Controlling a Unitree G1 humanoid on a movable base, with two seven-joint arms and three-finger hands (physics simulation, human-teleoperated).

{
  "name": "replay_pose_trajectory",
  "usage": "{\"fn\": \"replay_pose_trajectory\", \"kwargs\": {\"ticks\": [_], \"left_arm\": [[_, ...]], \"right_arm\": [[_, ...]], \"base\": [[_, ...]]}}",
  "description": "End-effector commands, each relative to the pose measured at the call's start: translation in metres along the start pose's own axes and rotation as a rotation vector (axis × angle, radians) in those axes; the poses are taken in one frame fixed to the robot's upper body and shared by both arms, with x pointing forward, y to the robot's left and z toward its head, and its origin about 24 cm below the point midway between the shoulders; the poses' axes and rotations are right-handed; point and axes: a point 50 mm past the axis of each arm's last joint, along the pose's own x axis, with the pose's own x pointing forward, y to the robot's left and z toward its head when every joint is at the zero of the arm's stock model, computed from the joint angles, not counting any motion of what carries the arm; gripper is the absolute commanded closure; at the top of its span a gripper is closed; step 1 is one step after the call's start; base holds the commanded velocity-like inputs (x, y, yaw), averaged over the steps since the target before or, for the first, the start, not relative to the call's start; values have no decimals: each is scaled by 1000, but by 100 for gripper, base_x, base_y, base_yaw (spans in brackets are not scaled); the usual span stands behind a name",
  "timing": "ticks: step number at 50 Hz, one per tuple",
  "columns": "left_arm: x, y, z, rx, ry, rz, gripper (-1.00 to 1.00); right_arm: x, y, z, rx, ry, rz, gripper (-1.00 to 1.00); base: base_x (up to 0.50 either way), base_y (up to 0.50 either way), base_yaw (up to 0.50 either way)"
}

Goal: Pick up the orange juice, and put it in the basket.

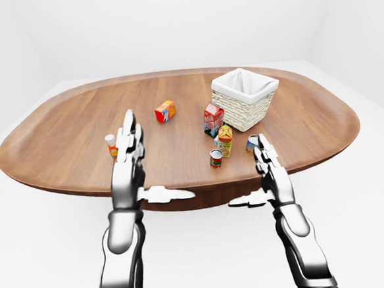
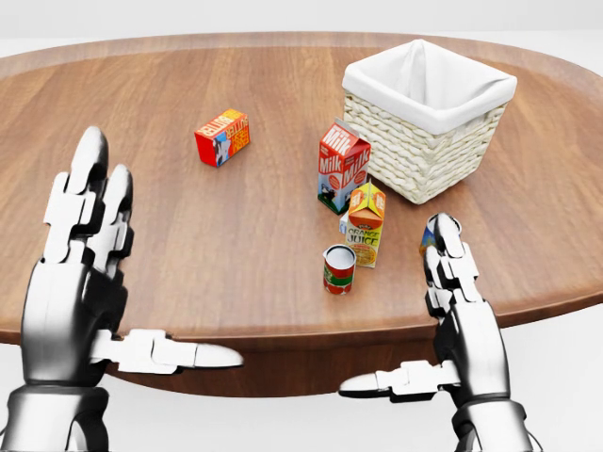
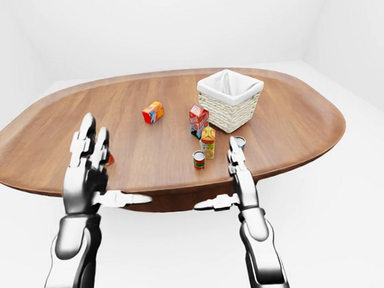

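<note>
1. The orange juice (image 2: 366, 224) carton stands upright on the brown counter (image 2: 236, 235), near the middle of the head view.
2. The milk carton (image 2: 341, 166) is just beside the juice, at its 11 o'clock.
3. The basket (image 2: 429, 118), white inside, sits at the juice's 1 o'clock.
4. A small red can (image 2: 338, 269) stands close at the juice's 7 o'clock.
5. A red box (image 2: 222, 137) lies well apart at 10 o'clock.
6. The left hand (image 2: 85, 273) is held up flat, fingers apart, holding nothing.
7. The right hand (image 2: 457, 311) is flat too, fingers apart and empty, at the juice's 4 o'clock.
</note>
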Motion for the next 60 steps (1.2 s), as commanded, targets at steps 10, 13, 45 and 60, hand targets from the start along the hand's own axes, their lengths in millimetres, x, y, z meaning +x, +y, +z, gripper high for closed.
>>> {"fn": "replay_pose_trajectory", "kwargs": {"ticks": [10, 13, 45, 60], "left_arm": [[-40, 18, 135, -117, -629, 95, -100], [-40, 18, 134, -162, -614, 82, -100], [-39, 42, 126, -218, -583, 201, -100], [-43, 35, 130, -145, -607, 180, -100]], "right_arm": [[-27, 7, 52, 45, -157, 24, -100], [-29, 5, 50, 64, -147, 24, -100], [-60, -3, 113, 138, -420, -3, -100], [-61, -3, 112, 126, -411, 1, -100]], "base": [[0, 0, 0], [0, 0, 0], [0, 0, 0], [0, 0, 0]]}}
